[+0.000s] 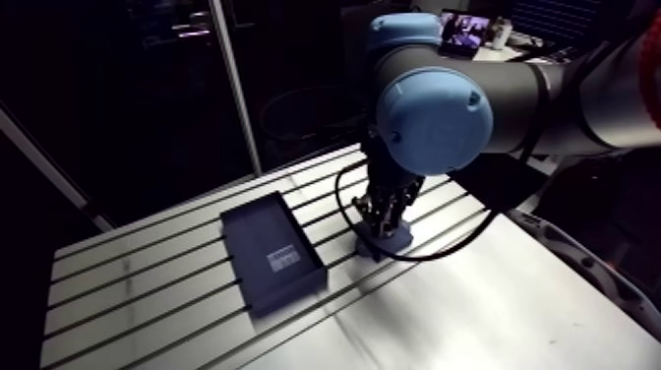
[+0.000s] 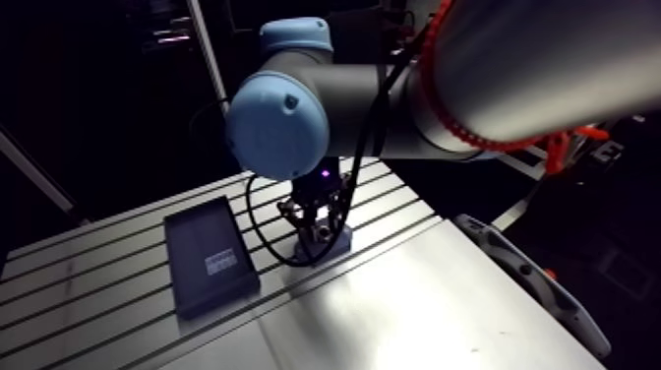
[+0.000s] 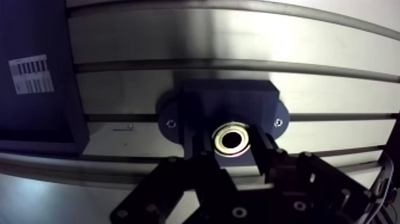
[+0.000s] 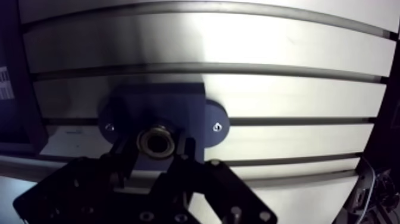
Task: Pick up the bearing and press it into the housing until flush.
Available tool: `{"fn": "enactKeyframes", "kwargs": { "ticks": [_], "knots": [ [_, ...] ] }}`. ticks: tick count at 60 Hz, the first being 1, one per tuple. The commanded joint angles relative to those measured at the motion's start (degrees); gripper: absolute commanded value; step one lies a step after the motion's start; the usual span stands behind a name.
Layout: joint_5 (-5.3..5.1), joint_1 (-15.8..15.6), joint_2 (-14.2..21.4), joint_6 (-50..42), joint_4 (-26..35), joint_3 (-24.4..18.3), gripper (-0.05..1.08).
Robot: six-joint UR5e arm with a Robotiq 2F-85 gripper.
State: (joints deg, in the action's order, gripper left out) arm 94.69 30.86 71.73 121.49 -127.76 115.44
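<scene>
Wrist view: bearing held at the mouth of the housing

The fingers stood slightly apart and clamped on the bearing, one on each side of the metal ring. That grip kept the ring level and left its top face and its hole open to view. The bearing sat over the middle of the dark housing, right at the bore. I could not tell whether it had started to go in or only rested on the rim. The housing lay flat on the slotted surface, with a screw in each side ear, probably so it would not shift under a downward push. A dark box with a pale label lay beside it, apart from the work
</scene>
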Motion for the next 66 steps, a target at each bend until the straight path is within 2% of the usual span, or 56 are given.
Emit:
{"fn": "enactKeyframes", "kwargs": {
  "ticks": [1,66],
  "knots": [
    [-0.07,0.0,-0.1,0.0,0.0,0.1,0.70],
    [0.02,0.0,0.1,0.1,0.2,0.2,0.70]
  ]
}}
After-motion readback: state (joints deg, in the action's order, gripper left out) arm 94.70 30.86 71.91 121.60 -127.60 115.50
